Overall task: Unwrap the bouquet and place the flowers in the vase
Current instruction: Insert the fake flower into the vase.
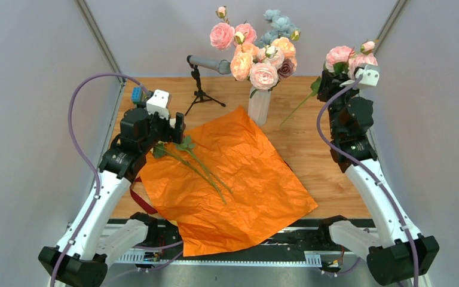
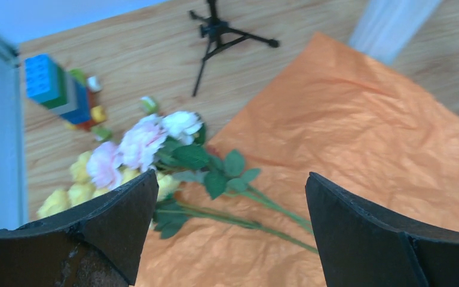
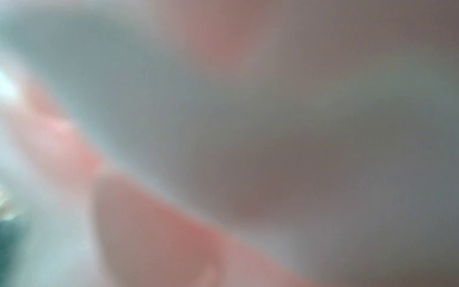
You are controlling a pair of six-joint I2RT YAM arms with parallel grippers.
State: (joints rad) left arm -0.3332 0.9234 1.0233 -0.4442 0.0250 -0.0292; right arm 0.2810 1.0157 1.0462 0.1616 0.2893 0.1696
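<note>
The orange paper (image 1: pixel 245 173) lies flat across the tabletop's middle. At its far corner, near the tabletop's far edge, the vase (image 1: pixel 259 106) stands full of roses (image 1: pixel 263 75). The left gripper (image 2: pixel 230 182) hangs, claws wide apart, over loose flowers (image 2: pixel 140 143) at the paper's left edge. The right gripper (image 1: pixel 332 76), raised by the far right corner, is clamped on a pink rose stem (image 1: pixel 339 55).

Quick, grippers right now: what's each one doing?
Left gripper: open, empty, over the loose flowers by the orange paper.
Right gripper: closed on the pink roses, held up in the air; jaws themselves hidden.
</note>
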